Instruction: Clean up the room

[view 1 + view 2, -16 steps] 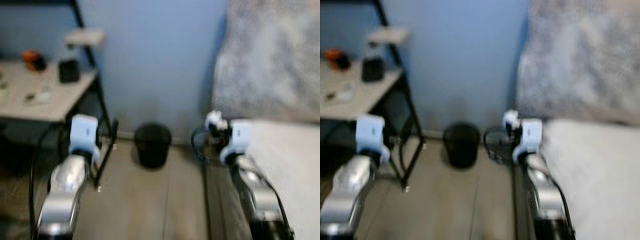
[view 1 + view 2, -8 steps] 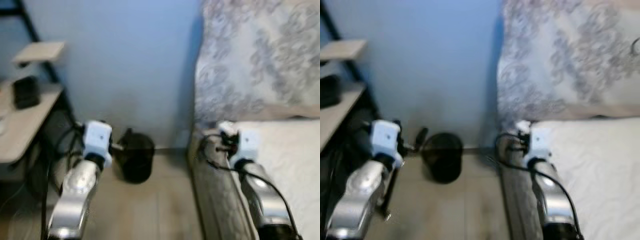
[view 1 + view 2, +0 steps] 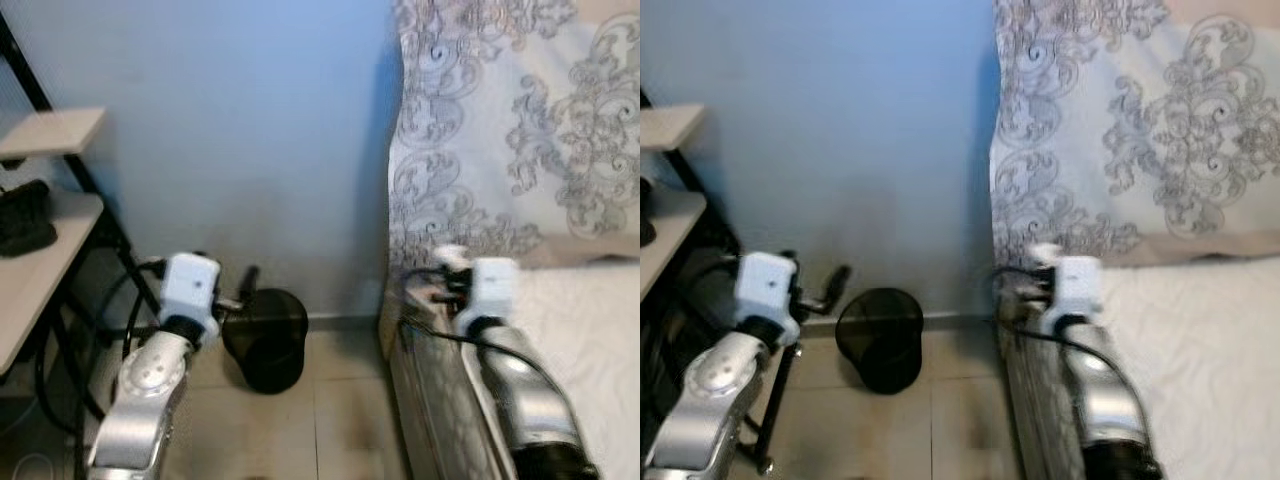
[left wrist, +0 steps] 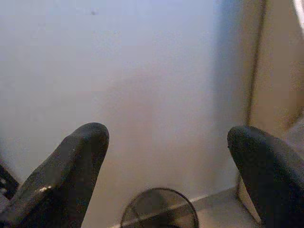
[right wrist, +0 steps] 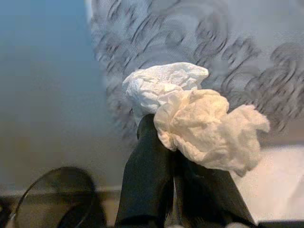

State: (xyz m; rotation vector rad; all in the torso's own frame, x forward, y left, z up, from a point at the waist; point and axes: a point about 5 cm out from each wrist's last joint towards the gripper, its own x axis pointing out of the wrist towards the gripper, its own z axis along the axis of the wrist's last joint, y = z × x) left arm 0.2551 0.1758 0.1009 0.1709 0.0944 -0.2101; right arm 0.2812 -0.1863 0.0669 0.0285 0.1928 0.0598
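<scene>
A black mesh wastebasket (image 3: 265,345) stands on the tiled floor against the blue wall, between a desk and a bed. My right gripper (image 5: 172,156) is shut on a crumpled wad of white tissue (image 5: 190,114), held up over the bed's edge to the right of the basket. The wad (image 3: 448,258) shows just ahead of the right wrist. My left gripper (image 4: 166,156) is open and holds nothing. It hangs above and slightly left of the basket (image 4: 159,211), pointing at the wall.
A light desk (image 3: 40,270) on a black frame stands at the left, with a dark object (image 3: 25,225) on it and cables below. The bed (image 3: 600,330) with a patterned pillow (image 3: 520,130) bounds the right side. Bare floor lies before the basket.
The camera has swung right and the picture has sharpened: the desk slid off to the left and the bed and pillow came in. Both arms stay raised, tissue still held.
</scene>
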